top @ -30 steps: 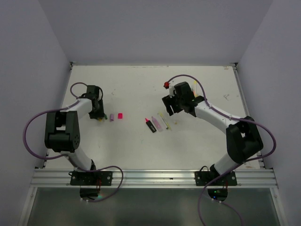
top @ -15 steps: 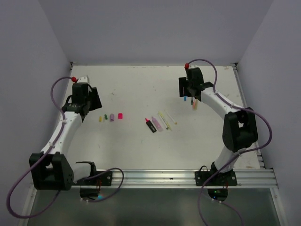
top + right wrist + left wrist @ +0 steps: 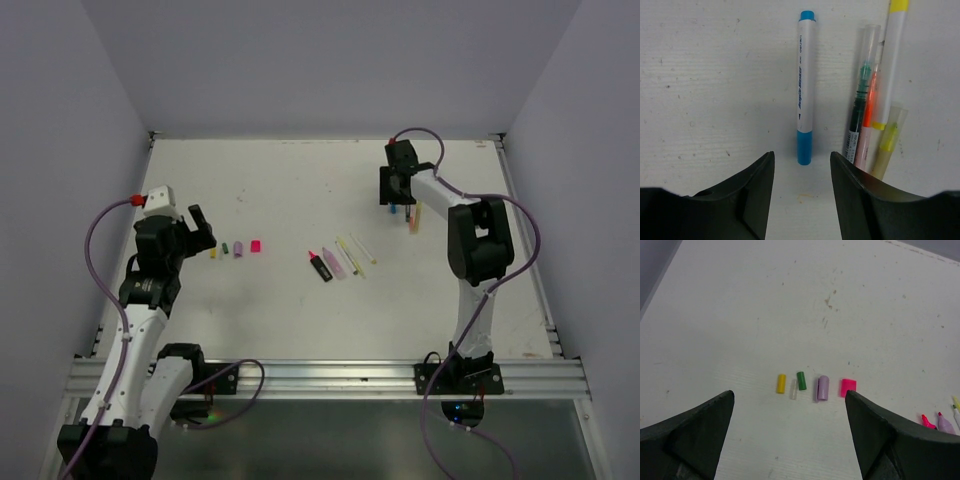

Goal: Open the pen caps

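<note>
The pink cap lies loose on the white table, and I place everything from it; just beside it on its left sits the lilac cap, then the green cap, the pale cap and the yellow cap, all in one short row. My left gripper hangs above that row, nearer the yellow end than the pink cap, its fingers spread wide and holding nothing. To the right of the pink cap, well apart from it, five uncapped pens lie side by side, the black-and-pink one nearest. Much farther right of the pink cap and toward the back of the table, my right gripper hovers with its fingers parted and empty over the blue pen; the long blue piece at that pen's near end sits in line with the gap between my fingers. Touching one another just beyond the blue pen lie a clear-capped pen and a yellow pen.
</note>
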